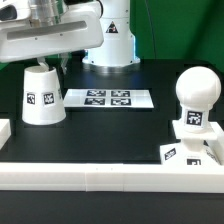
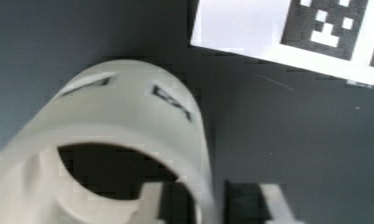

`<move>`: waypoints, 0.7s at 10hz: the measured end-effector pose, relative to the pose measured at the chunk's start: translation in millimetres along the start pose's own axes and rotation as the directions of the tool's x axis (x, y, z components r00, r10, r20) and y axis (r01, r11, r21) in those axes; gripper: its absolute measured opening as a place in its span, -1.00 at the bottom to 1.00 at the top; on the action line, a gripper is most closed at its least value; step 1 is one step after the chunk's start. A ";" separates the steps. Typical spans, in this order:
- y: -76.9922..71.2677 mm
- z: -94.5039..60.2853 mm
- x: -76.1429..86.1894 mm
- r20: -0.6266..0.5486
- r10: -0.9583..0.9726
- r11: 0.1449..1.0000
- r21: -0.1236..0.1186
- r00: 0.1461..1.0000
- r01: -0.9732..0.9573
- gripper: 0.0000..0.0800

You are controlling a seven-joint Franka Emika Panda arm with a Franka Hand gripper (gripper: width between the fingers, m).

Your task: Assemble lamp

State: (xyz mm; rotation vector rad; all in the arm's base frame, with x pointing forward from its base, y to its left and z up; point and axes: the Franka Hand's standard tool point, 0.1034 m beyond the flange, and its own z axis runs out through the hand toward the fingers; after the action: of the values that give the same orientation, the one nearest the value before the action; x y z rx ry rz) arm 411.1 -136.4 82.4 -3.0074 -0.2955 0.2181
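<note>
**A:** White shade (image 1: 42, 96) stands wide end down on the black worktop (image 1: 110, 130) at the exterior view's left, and the end effector (image 2: 203, 200) sits at its narrow upper rim. Is it gripped?

**B:** I judge not yet. In the wrist view one finger (image 2: 163, 198) lies inside the open mouth and the other just outside, so the jaws look to be still closing on the wall. The pads run off the picture's edge, so true contact is a guess.

**A:** What could go wrong?

**B:** A pinch on one thin, sloped wall is weak. If the arm lifts or swings fast, the shade may tilt or slip out and roll on the worktop. Carried low, it could also clip the marker board (image 1: 108, 98) just beside it.

**A:** And the other parts?

**B:** Bulb (image 1: 197, 88) stands well apart at the exterior view's right, upright, neck down in the base (image 1: 186, 148). Whether it is fully seated I cannot tell.

**A:** What else is hidden?

**B:** A finger blocks a bit of the shade's top in the exterior view, the base is half behind the white rail (image 1: 100, 176) in front, and a second rail at the left edge is cut off.
</note>
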 end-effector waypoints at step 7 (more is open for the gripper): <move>-46.4 -25.4 22.8 0.081 0.047 0.994 0.094 0.996 -0.055 -0.89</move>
State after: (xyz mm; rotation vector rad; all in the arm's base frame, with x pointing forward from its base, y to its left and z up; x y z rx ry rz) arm 428.6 -89.0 110.2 -2.9177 -0.2092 0.3465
